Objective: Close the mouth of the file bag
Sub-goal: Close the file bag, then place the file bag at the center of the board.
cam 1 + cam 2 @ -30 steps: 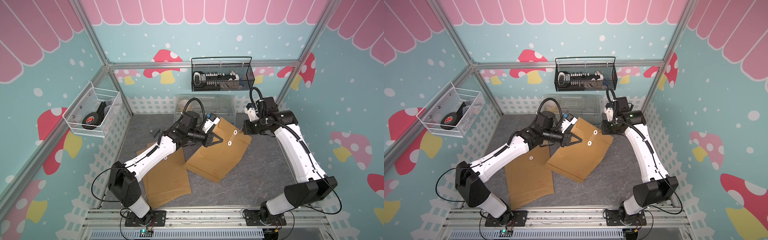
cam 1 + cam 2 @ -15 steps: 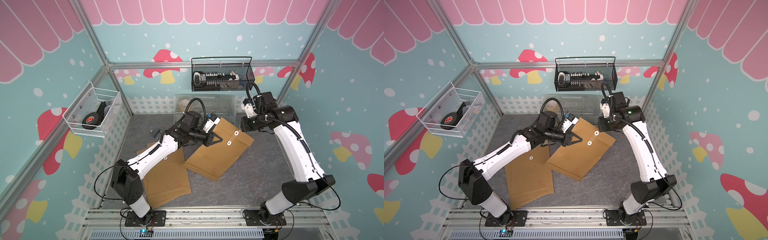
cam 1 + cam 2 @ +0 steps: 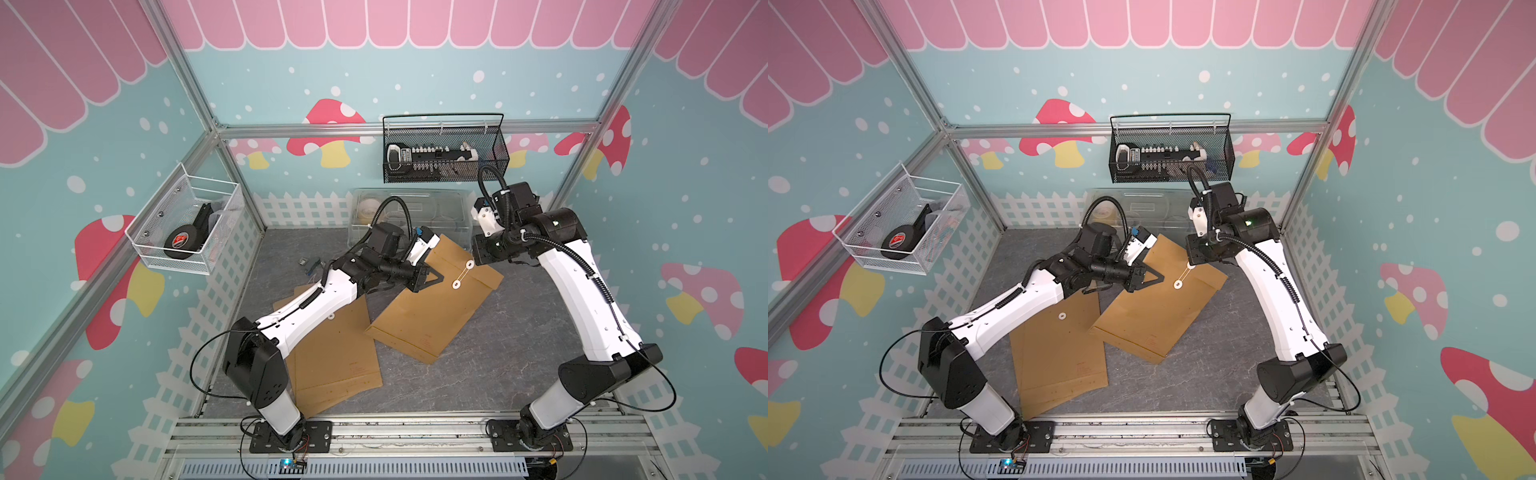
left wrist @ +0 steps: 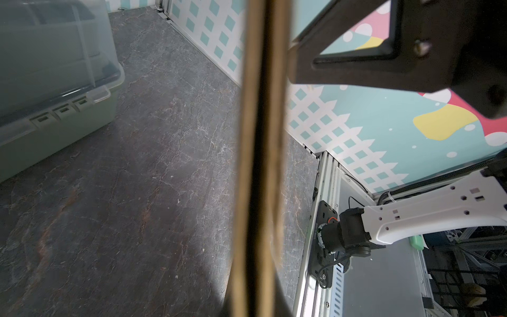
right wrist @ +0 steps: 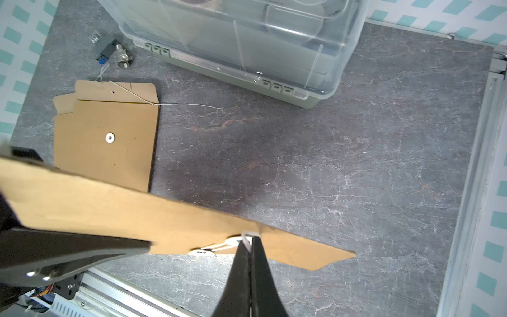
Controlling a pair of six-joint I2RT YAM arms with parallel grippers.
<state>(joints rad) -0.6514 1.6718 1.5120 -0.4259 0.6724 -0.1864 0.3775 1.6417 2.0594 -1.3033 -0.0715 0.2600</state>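
Grey marbled table (image 3: 519,332), mushroom-papered walls around it. On the side edge of the brown paper file bag (image 3: 432,324) the left claw (image 3: 440,277) is clamped tight. The right claw (image 5: 250,239) pinches the white string (image 3: 463,273) (strung between two white discs). The bag's mouth end is lifted, its bottom hanging above the table just beside other flat bags (image 3: 336,357).

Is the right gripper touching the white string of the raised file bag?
Touching. In the right wrist view, the white string runs from the file bag into the closed tips of the right gripper.
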